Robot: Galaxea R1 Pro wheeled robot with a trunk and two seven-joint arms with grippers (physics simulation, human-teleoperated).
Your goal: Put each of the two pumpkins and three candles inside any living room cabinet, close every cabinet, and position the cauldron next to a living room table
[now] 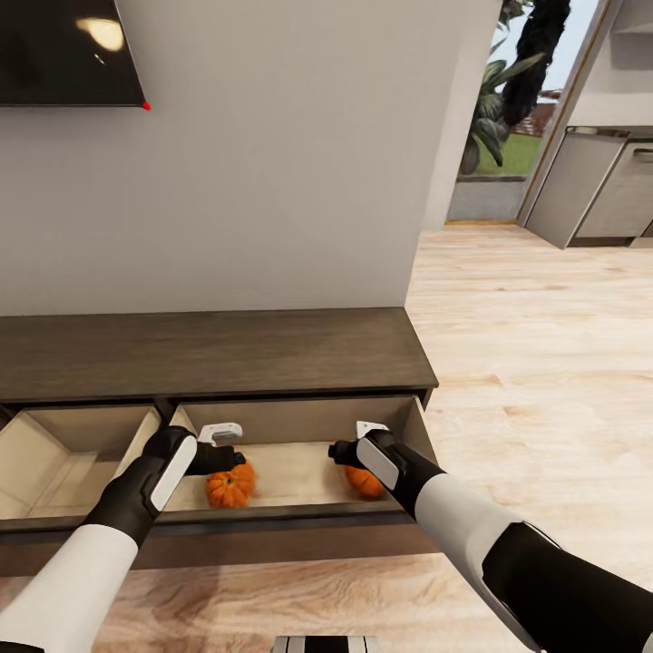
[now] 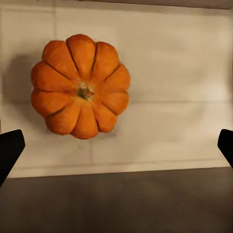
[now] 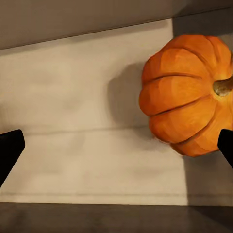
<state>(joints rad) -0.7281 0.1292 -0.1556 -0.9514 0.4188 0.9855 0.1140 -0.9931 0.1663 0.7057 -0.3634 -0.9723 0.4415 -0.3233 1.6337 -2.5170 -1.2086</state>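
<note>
Looking like both pumpkins (image 1: 229, 487) (image 1: 365, 482) now sit on the pale floor of the cabinet's (image 1: 218, 349) open drawer, with the left claw (image 1: 220, 433) and right claw (image 1: 370, 428) released above them, leaving candles, closing and the cauldron.
</note>
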